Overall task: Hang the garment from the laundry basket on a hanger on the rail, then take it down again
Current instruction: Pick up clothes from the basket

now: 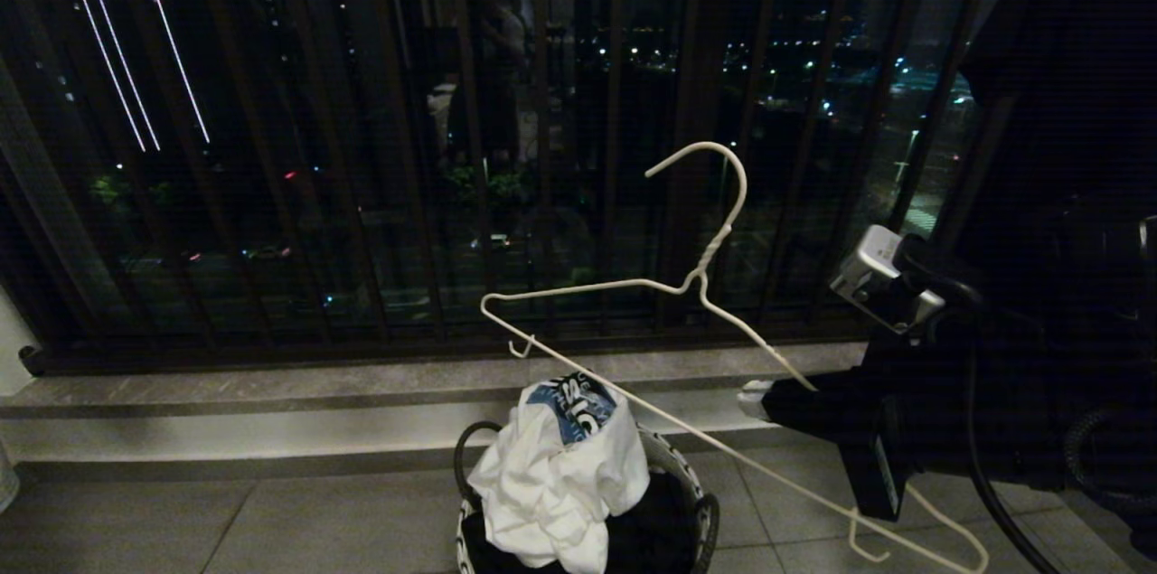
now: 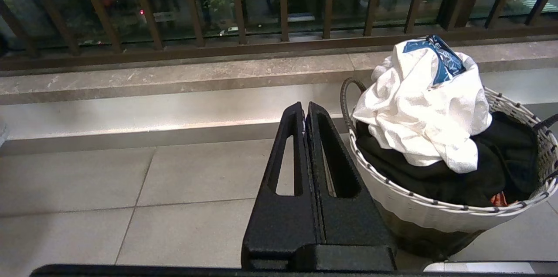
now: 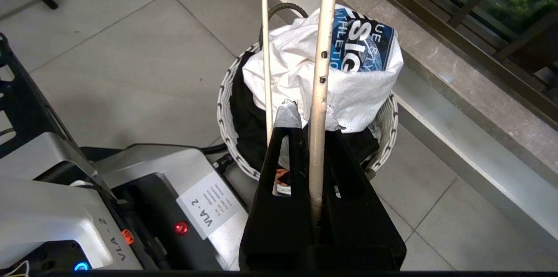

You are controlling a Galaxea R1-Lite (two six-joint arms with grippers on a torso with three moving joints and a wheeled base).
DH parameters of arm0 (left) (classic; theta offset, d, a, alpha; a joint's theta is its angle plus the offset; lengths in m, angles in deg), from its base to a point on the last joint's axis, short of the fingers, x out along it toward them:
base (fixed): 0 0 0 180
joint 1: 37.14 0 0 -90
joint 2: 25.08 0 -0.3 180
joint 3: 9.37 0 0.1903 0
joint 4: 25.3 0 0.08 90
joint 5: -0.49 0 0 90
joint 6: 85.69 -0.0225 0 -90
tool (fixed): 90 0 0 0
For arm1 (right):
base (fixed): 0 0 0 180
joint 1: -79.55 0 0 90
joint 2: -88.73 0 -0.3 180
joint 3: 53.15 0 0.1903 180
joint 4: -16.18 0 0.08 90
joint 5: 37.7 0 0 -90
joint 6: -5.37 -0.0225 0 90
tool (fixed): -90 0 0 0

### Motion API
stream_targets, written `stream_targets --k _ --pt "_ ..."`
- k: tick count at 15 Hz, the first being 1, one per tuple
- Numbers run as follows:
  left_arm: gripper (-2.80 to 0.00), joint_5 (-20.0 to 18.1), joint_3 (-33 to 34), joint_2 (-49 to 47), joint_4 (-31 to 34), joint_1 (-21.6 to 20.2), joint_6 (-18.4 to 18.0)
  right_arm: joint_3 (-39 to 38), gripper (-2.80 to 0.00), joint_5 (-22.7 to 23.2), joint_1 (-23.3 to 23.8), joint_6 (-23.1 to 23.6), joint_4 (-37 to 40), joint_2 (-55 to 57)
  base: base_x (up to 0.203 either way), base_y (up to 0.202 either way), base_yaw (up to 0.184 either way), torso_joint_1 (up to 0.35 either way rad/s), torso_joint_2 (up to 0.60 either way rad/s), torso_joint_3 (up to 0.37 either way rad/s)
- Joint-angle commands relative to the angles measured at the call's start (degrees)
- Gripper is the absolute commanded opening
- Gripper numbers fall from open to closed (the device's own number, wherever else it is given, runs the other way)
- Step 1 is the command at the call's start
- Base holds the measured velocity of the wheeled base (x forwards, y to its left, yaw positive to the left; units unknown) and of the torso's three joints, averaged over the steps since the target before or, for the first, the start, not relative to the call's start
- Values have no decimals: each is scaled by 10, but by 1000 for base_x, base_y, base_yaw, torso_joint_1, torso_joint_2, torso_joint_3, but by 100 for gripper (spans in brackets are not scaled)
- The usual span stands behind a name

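Observation:
The round white laundry basket (image 1: pixel 703 506) (image 2: pixel 418 209) (image 3: pixel 223 111) stands on the tiled floor just before the balcony step. The garment (image 1: pixel 551 475) (image 2: pixel 423 115) (image 3: pixel 357 89), a white T-shirt with a blue print, lies crumpled on top of it. Above the basket, my right gripper (image 1: pixel 756 399) (image 3: pixel 310 124) is shut on one arm of the thin white wire hanger (image 1: pixel 714 247) (image 3: pixel 320 94). The hanger is tilted, with its hook up against the railing. My left gripper (image 2: pixel 304 109) is shut and empty, low beside the basket. The rail is out of view.
A black garment (image 2: pixel 501 159) and a small red cloth (image 2: pixel 499 200) lie under the T-shirt. Dark balcony railing bars (image 1: pixel 542 149) and a stone ledge (image 1: pixel 271 384) run across behind the basket. My own grey base (image 3: pixel 109 207) is close beside the basket.

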Motion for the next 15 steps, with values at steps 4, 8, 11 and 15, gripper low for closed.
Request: stream_targets --k 4,8,11,15 --pt "-280 0 0 0 0 0 0 0 -280 1 4 1 -1 2 0 0 0 0 0 0" --pt "-280 0 0 0 0 0 -1 0 -280 1 5 1 -1 3 0 0 0 0 0 0" --pt "-280 0 0 0 0 0 -2 0 -280 0 6 1 -1 0 0 0 0 2 3 -42" --pt "-280 0 0 0 0 0 -2 -1 -280 0 6 1 -1 -1 0 0 0 0 4 -180"
